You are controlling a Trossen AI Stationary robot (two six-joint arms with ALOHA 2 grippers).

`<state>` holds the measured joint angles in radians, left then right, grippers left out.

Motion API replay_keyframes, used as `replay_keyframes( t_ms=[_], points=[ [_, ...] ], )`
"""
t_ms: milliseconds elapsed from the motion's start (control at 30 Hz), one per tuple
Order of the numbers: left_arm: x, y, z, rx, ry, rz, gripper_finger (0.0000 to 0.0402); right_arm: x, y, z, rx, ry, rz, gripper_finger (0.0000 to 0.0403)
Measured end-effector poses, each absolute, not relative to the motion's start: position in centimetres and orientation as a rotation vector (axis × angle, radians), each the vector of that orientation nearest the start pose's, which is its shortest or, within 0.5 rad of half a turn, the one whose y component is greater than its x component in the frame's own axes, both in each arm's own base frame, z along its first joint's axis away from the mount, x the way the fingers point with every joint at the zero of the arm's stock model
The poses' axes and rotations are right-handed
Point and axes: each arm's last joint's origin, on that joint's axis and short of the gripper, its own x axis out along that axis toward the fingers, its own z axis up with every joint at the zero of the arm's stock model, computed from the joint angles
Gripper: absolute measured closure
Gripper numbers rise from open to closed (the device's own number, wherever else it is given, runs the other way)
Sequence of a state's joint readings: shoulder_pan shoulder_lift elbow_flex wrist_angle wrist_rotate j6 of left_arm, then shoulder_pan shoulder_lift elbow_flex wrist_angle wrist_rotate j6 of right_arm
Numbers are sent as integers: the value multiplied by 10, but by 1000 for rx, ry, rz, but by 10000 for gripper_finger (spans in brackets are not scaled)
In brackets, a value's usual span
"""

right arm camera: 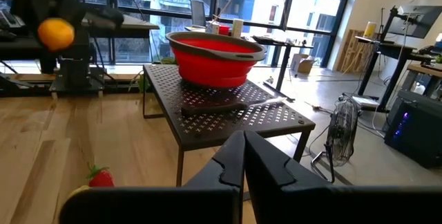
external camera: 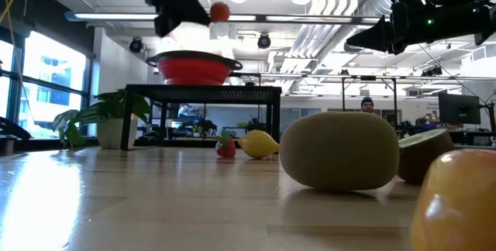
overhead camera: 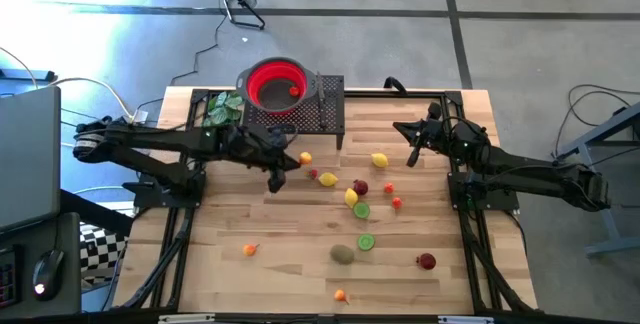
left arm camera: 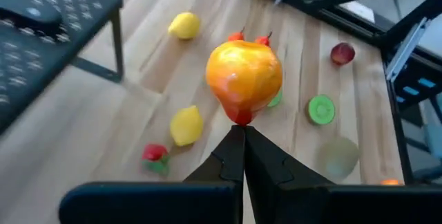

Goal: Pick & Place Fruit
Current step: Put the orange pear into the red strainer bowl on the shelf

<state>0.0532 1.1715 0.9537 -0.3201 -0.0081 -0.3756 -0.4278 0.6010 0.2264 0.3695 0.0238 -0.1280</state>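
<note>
Because the left gripper (left arm camera: 243, 128) pinches the orange fruit (left arm camera: 244, 79) only by its tip, raised beside the red bowl (overhead camera: 275, 82), it could slip; the right gripper (overhead camera: 412, 147) waits, jaws closed empty.

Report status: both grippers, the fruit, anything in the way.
Left gripper shut on orange fruit, lifted above table. Right gripper shut, empty, facing red bowl. Nothing seen between fruit and bowl.
</note>
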Motion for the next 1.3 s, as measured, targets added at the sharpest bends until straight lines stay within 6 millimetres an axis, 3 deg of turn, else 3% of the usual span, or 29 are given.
replay_keyframes(
  t_ms=[333, 533, 967, 1300],
  points=[
    [239, 47, 370, -251, 481, 324, 401, 135, -62, 218, -125, 34, -451, 399],
    [228, 74, 390, -181, 444, 465, 401, 135, -62, 218, -125, 34, -450, 399],
    [215, 144, 373, -227, 514, 759, 401, 135, -62, 218, -125, 34, -451, 399],
    [225, 171, 351, -225, 611, 802, 401, 135, -62, 219, -111, 29, -451, 399]
  ],
)
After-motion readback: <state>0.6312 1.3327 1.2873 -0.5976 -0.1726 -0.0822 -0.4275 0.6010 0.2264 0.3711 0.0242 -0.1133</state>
